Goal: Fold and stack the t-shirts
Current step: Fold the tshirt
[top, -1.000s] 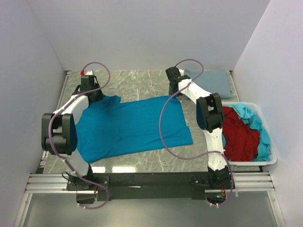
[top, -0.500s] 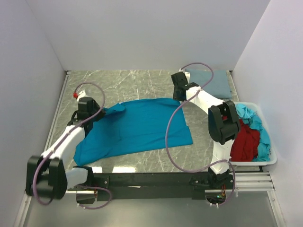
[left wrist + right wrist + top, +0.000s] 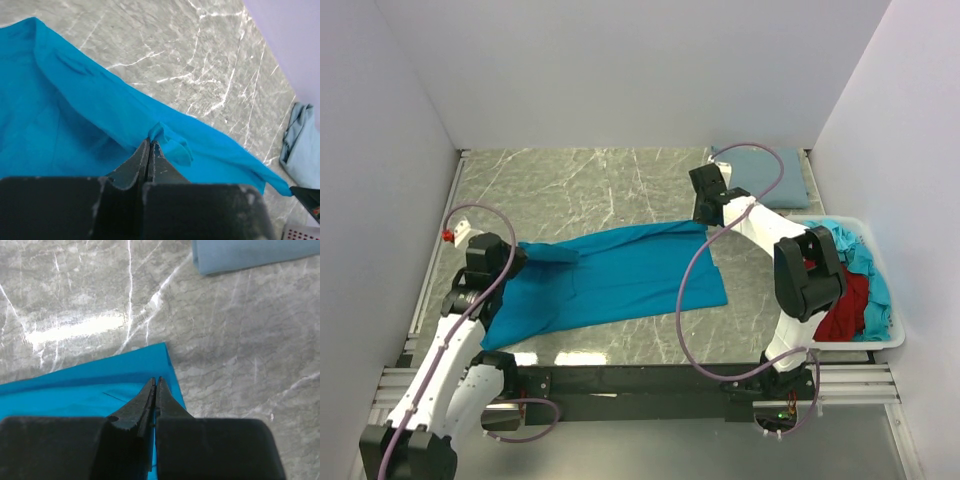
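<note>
Teal-blue t-shirt [image 3: 620, 280] lies mid-surface [image 3: 580, 185], long axis left to right. Left hand [image 3: 150, 146] clenched on far edge at left end. Right hand [image 3: 156, 382] clenched on far right corner. Rest of shirt lies nearward of both hands, so fold likely comes toward bases.

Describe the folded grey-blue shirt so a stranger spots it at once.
Start at the marble table; go to its far right corner, beyond the white bin. The grey-blue shirt lies there, the only one folded flat; the teal shirt is spread mid-table, the red shirt heaped in the bin.
</note>
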